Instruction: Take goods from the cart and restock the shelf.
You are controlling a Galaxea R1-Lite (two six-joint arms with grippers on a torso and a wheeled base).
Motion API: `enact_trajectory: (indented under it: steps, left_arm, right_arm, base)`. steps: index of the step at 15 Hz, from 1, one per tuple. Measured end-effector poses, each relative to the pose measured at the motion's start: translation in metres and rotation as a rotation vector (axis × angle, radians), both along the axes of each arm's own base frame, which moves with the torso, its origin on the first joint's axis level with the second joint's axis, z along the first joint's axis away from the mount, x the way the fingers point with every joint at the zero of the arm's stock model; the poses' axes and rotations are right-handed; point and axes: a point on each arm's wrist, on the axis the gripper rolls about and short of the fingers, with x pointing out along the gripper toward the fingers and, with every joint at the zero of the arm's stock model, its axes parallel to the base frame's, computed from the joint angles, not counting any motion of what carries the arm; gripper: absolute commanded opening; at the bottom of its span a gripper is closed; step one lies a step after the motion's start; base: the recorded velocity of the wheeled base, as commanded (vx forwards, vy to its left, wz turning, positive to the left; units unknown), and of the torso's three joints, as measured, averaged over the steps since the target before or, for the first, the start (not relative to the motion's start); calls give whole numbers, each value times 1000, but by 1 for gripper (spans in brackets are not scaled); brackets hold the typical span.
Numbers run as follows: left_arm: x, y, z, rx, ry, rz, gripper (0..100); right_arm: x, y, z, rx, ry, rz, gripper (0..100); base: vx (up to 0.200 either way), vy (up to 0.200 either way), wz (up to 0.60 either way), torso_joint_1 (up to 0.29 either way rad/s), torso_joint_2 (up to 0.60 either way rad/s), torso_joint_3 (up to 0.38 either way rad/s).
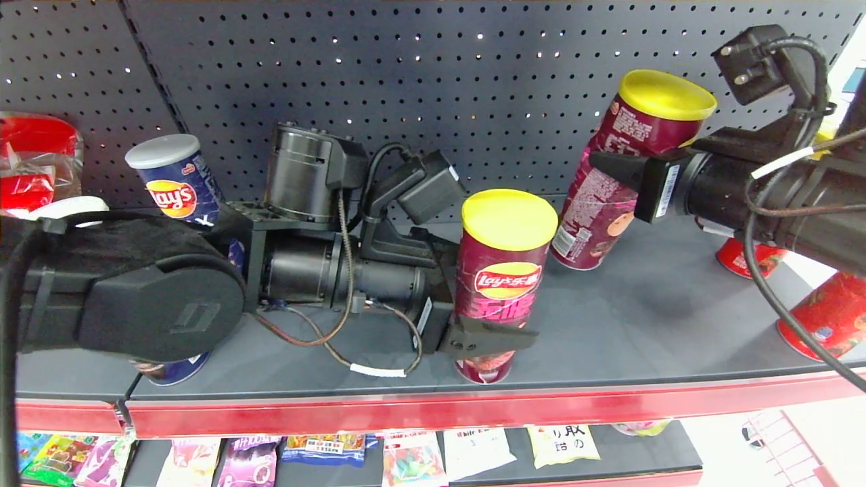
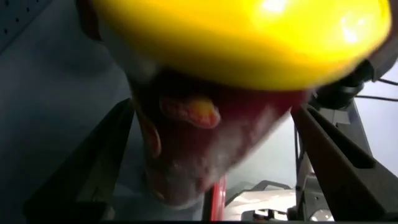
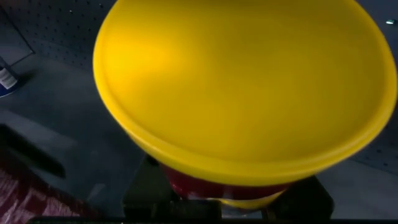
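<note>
A maroon chip can with a yellow lid (image 1: 504, 284) stands upright near the front edge of the grey shelf (image 1: 643, 325). My left gripper (image 1: 486, 341) is open low around its body; in the left wrist view its fingers (image 2: 99, 162) flank the can (image 2: 199, 143). A second maroon can with a yellow lid (image 1: 626, 169) leans tilted farther back and to the right, its base above the shelf surface. My right gripper (image 1: 612, 169) is shut on its middle. In the right wrist view that can's lid (image 3: 242, 87) hides most of the gripper (image 3: 217, 196).
A blue can with a grey lid (image 1: 176, 179) stands at the left, partly hidden behind my left arm. Red cans (image 1: 822, 318) stand at the shelf's right end, and red packs (image 1: 34, 162) at the far left. Behind is a pegboard wall (image 1: 473, 81). Snack bags (image 1: 406, 456) fill the lower shelf.
</note>
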Motion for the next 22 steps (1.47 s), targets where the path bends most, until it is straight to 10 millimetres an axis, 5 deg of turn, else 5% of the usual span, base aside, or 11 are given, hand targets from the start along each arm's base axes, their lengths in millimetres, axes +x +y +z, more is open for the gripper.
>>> enact_trajectory:
  steps: [10,22]
  left_arm:
    - [-38,85,-4,32,23,190,100]
    - [-66,108,4,-2,62,340,100]
  right_arm:
    - [29,47,0,19,131,86,0]
    - [58,70,-28,4,206,125,0]
  base:
    - [0,0,0,0,0,0]
    - [0,0,0,0,0,0]
